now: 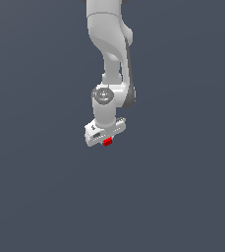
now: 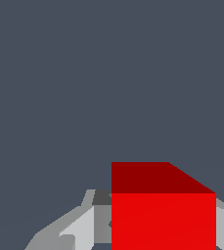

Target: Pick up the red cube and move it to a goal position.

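Note:
The red cube (image 1: 107, 142) is small and bright red. In the exterior view it sits just under the white gripper (image 1: 107, 141), mostly hidden by the hand. In the wrist view the red cube (image 2: 162, 215) fills the space between the grey fingers (image 2: 86, 227), one on each side, touching it. The gripper is shut on the cube. Whether the cube rests on the ground or hangs above it cannot be told.
The white arm (image 1: 109, 39) comes down from the top of the exterior view. All around is a plain dark grey-blue surface (image 1: 35, 197) with no other objects or edges in view.

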Controlling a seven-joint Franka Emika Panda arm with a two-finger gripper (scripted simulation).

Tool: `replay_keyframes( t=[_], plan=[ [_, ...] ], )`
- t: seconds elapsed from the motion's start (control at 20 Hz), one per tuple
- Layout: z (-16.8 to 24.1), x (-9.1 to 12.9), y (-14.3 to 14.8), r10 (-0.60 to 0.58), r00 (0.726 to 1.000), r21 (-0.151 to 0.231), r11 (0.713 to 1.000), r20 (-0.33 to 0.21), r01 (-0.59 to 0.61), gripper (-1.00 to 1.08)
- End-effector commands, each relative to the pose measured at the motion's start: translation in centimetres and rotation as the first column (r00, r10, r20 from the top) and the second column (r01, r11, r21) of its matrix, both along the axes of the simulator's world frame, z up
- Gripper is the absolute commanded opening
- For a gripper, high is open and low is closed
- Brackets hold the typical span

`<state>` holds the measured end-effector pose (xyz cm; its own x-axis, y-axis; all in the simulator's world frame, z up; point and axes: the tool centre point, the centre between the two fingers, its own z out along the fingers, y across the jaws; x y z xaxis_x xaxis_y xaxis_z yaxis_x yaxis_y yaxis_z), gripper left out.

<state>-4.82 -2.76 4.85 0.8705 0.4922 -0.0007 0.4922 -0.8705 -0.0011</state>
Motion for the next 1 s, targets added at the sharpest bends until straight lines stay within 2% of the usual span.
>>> replay_keyframes(
  t=[0.0, 0.35, 0.95],
  plan=[
    [1.5, -0.1, -0.2, 0.000, 1.000, 0.000, 1.000, 0.001, 0.000, -1.00],
    [7.6, -0.5, -1.2, 0.000, 1.000, -0.001, 1.000, 0.001, 0.000, -1.00],
    [21.1, -1.2, -3.2, 0.002, 1.000, 0.001, 1.000, 0.001, -0.002, -1.00]
  ],
)
